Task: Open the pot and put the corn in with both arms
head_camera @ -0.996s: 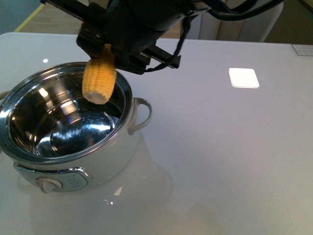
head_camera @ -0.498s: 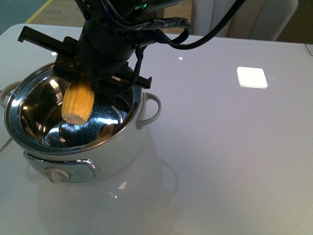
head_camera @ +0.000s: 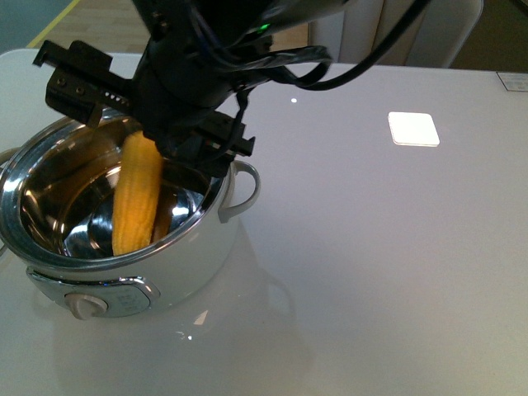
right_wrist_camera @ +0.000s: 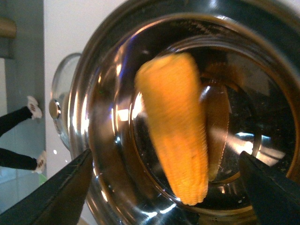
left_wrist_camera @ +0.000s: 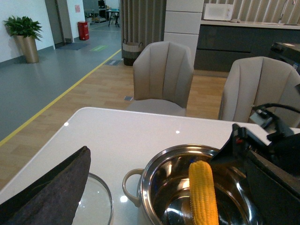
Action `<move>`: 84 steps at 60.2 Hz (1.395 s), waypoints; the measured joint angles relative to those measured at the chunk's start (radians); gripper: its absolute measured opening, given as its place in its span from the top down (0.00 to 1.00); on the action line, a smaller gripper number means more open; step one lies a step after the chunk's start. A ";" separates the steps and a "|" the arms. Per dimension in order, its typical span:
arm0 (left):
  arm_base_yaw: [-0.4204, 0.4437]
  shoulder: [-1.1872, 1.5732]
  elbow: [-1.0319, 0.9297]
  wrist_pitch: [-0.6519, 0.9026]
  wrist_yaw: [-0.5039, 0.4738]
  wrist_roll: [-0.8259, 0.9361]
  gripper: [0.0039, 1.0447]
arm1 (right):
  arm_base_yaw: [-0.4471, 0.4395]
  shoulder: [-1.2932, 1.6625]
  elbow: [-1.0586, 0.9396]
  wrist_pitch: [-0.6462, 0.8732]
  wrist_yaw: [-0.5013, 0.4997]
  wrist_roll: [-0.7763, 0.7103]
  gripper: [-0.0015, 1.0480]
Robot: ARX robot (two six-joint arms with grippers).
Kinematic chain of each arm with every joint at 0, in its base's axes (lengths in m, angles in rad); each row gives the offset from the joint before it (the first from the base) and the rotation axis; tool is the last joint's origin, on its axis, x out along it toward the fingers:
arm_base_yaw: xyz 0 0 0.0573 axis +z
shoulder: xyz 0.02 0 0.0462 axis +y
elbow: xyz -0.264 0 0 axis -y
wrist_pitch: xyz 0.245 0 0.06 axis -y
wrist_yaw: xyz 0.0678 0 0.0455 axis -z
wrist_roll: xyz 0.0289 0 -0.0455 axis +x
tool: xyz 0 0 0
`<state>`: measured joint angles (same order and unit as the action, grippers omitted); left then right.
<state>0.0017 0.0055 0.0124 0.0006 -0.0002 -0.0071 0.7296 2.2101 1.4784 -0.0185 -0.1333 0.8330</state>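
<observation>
White glossy tabletop [head_camera: 371,247] with a couple of beige chairs [left_wrist_camera: 163,77] behind it, so some kind of office kitchen corner. On it sits the electric pot [head_camera: 186,264], already open, and its glass lid [left_wrist_camera: 96,206] is lying on the table just beside the pot on the left arm's side.

The corn [head_camera: 136,198] is inside the pot mouth now, standing nearly upright with its lower tip down by the steel floor. From the right wrist view the right gripper [right_wrist_camera: 164,187] looks spread wide, both fingers [right_wrist_camera: 56,192] well apart from the cob [right_wrist_camera: 176,140] and nothing pinching it, so my read is it's been let go or is right at that point. Can't tell if the tip is actually touching the bottom.

The left gripper [left_wrist_camera: 44,187] shows both fingers in the left wrist view, spread wide with nothing between them.

If I were running this step: keep the fingers wide and lift the right arm [head_camera: 186,91] straight up, not sideways, since the arm hangs right over the rim and a sideways drag could clip the rim or tip the cob out.

The cob itself is plain husked yellow, tapered, tidy kernel rows, a bit blurred up close, and way smaller than the pot, so plenty of room.
</observation>
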 joint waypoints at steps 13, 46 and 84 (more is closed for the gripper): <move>0.000 0.000 0.000 0.000 0.000 0.000 0.06 | -0.108 -0.246 -0.219 0.163 -0.014 0.096 0.08; 0.000 0.000 0.000 0.000 -0.001 0.000 0.06 | -0.376 -1.077 -0.973 0.343 0.326 -0.298 0.18; 0.000 0.000 0.000 0.000 0.000 0.000 0.06 | -0.598 -1.466 -1.374 0.647 0.258 -0.824 0.98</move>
<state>0.0017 0.0055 0.0124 0.0006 -0.0002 -0.0071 0.1314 0.7441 0.1040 0.6289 0.1249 0.0093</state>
